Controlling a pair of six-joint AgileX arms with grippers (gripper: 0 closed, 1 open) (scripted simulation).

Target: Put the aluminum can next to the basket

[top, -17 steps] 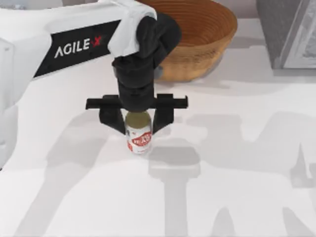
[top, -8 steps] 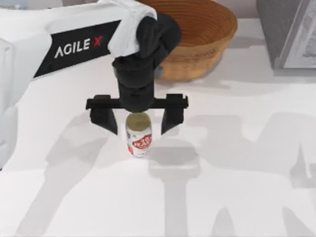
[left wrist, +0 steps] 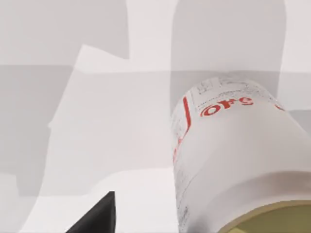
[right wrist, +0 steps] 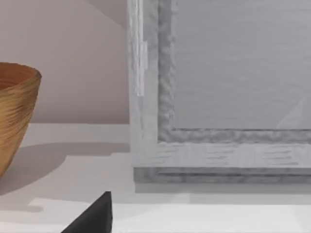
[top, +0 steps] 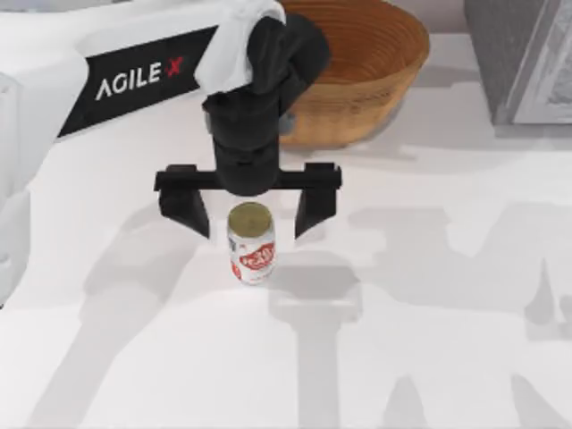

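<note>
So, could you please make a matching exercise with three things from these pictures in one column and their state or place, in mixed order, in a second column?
Column one:
1. aluminum can
2. basket
3. left gripper

Column two:
A. open, fingers on either side of the can, not touching it
B. standing upright on the table, free
C. at the far edge of the table, behind the left arm

Pairs: 1-B, 2-C, 3-A
</note>
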